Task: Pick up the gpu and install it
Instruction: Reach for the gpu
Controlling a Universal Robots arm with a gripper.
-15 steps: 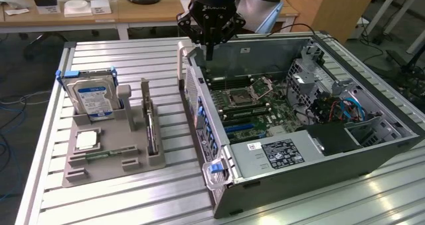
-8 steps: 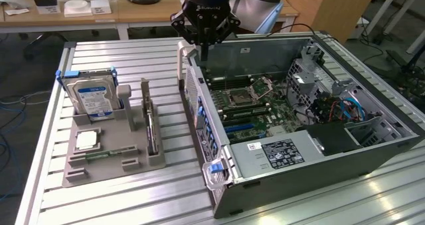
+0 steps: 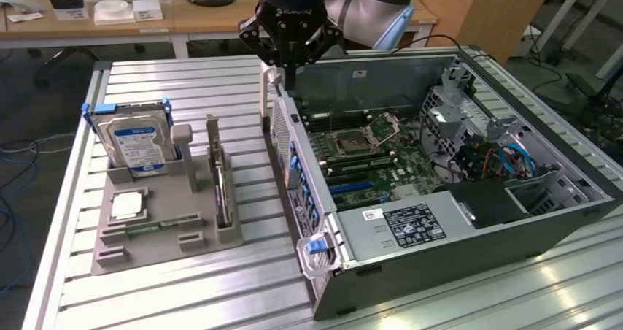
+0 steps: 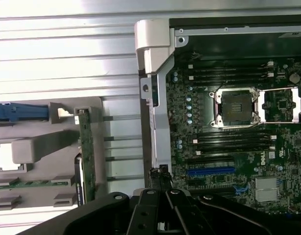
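**A:** Where is your hand right now?

**B:** Your hand (image 3: 289, 68) hangs over the open computer case (image 3: 467, 257), right above its back wall. Its fingers are pressed tight together, and you hold nothing in them.

**A:** And where is the gpu?

**B:** The gpu (image 3: 222, 187) stands on its thin edge in a slot of the grey holder (image 3: 146, 261). The holder lies on the worktop (image 3: 146, 301), just beside the case, on the exterior view's left. Your hand is apart from the card and does not touch it. The card is not in the case yet.

**A:** What else sits in that holder?

**B:** A hard drive (image 3: 136, 142) with a blue and white label stands up at the far end. A square chip (image 3: 128, 206) lies flat near the middle. A small green memory stick (image 3: 146, 229) lies just beside the chip.

**A:** What can you see inside the case?

**B:** You can see the green main board (image 3: 389, 171) lying flat. It has a square socket (image 3: 355, 139) in the middle and a blue slot (image 3: 355, 187) closer to the front.
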